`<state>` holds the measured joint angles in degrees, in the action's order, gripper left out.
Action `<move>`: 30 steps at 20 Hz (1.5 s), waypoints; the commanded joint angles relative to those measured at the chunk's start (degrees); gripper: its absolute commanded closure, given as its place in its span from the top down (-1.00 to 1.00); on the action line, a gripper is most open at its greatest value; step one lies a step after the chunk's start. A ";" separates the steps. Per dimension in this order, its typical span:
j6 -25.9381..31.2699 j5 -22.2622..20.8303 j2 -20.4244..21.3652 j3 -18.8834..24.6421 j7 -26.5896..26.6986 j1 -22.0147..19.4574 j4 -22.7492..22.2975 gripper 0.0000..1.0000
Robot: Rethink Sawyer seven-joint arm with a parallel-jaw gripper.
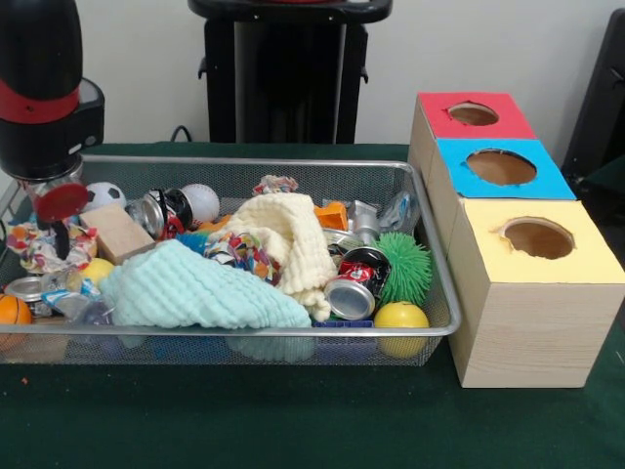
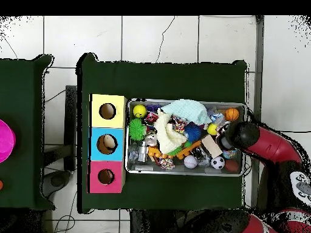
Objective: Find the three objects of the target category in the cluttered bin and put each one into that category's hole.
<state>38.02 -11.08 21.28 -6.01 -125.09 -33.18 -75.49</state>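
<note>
A wire mesh bin (image 1: 244,162) holds a jumble of things. A mint towel (image 1: 195,288) and a cream towel (image 1: 288,234) lie over the middle. Crushed cans (image 1: 352,293) sit at the right beside a green spiky ball (image 1: 405,266) and a yellow ball (image 1: 401,316). At the left end are a wooden block (image 1: 117,233), a soccer ball (image 1: 105,194), a white ball (image 1: 200,202) and an orange ball (image 1: 13,311). My gripper (image 1: 59,230) hangs low over the bin's left end, above a patterned cloth (image 1: 34,249). In the overhead view the gripper (image 2: 226,141) is at the bin's right end.
A wooden box stands beside the bin with three round holes, topped red (image 1: 474,114), blue (image 1: 500,167) and yellow (image 1: 537,237). Overhead shows them as yellow (image 2: 107,111), blue (image 2: 107,144) and red (image 2: 106,176). Green cloth covers the table (image 1: 293,420).
</note>
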 commanded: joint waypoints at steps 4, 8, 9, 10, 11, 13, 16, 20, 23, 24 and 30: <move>1.48 -5.34 -5.50 8.29 11.60 -1.07 5.54 1.00; 2.74 -6.48 -7.74 9.41 13.37 -1.83 10.18 1.00; 3.18 -6.85 -8.19 9.60 13.86 -1.96 11.27 1.00; 3.21 -7.02 -8.72 10.18 14.45 -2.46 11.99 1.00; 3.50 -7.32 -9.49 10.70 15.29 -2.91 13.05 1.00; 3.67 -7.85 -11.37 11.98 16.82 -3.99 15.15 1.00; 3.65 -8.31 -14.28 13.19 17.12 -4.79 17.53 1.00; -1.79 -8.42 -17.01 12.95 10.02 -3.17 17.16 1.00; -3.08 -7.16 -18.09 12.26 3.94 -1.20 17.03 1.00; -3.00 -6.62 -18.38 11.98 2.17 -0.55 17.13 1.00; -1.34 -3.26 -19.24 9.66 -6.83 3.33 17.65 1.00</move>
<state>44.65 -15.77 13.48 -2.37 -124.22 -33.71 -60.06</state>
